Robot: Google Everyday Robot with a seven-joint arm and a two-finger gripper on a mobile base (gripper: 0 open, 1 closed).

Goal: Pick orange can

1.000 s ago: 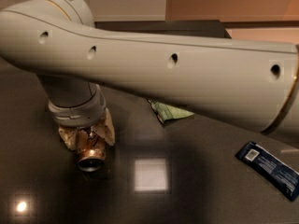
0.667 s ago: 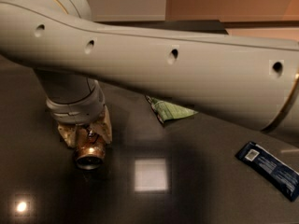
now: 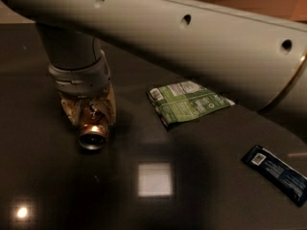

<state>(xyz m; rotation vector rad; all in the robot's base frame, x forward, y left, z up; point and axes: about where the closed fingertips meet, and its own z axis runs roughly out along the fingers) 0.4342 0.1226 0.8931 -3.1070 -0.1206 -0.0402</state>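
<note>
The orange can (image 3: 93,134) is copper-orange with a silver rim, tilted with its end facing the camera, just above the dark tabletop at the left. My gripper (image 3: 90,113) comes down from the wrist at upper left and is shut on the can, its tan fingers (image 3: 109,105) on either side of it. My big white arm (image 3: 201,42) crosses the top of the view and hides the table's back part.
A green snack packet (image 3: 187,102) lies flat at the centre, right of the can. A dark blue flat wrapper (image 3: 276,172) lies at the right near the table's edge. The dark table (image 3: 57,195) shows a bright square light reflection (image 3: 154,178) in front.
The arm has risen in the view, uncovering more of the green packet. The gripper has closed on the can at the left.
</note>
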